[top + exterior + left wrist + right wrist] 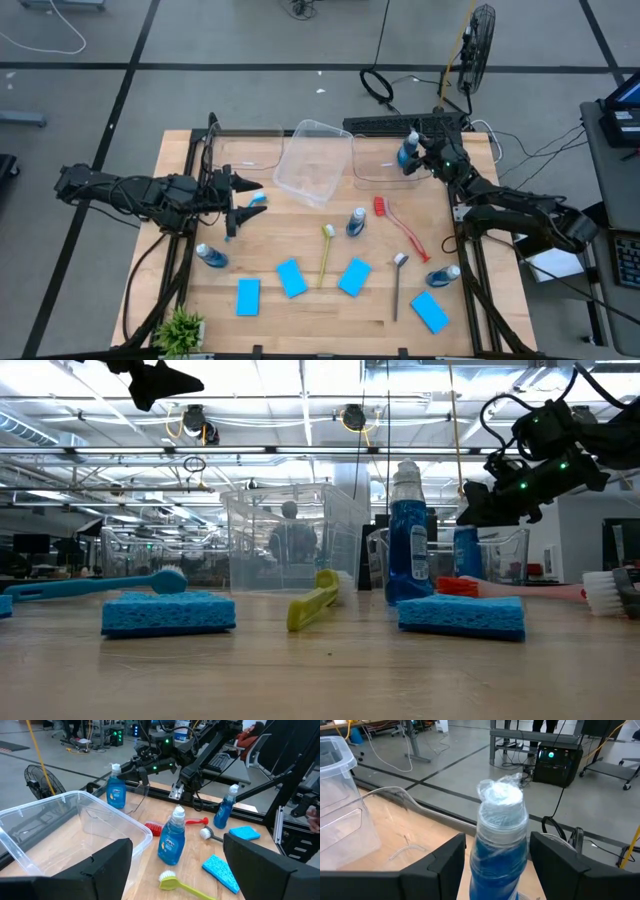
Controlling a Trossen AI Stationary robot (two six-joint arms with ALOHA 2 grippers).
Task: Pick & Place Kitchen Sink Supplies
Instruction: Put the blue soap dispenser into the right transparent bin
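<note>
1. The right gripper [418, 158] hovers over the far right clear plastic tub [375, 160], its dark fingers [437, 865] set either side of a small bottle of blue liquid [499, 845]; whether they press on it or merely flank it cannot be told.
2. The left gripper [245, 195] sits at the table's left, fingers spread apart and holding nothing, beside the blue long-handled brush [252, 201].
3. A tilted clear plastic tub [316, 160] lies at the far middle of the wooden table [320, 310], and another clear tub [245, 152] stands at the far left.
4. A second blue bottle [356, 222] stands mid-table, a third [211, 256] stands at the left, and a fourth [443, 275] stands at the right.
5. The red brush [400, 226] lies right of centre, the yellow brush [325, 255] near the middle, and the grey brush [398, 283] nearer the front.
6. Four flat bright-blue sponges rest across the near half: one [248, 296] at the left, one [291, 277] beside it, one [354, 277] centrally, one [430, 311] at the right.
7. A small green potted plant [181, 330] stands at the near left corner.
</note>
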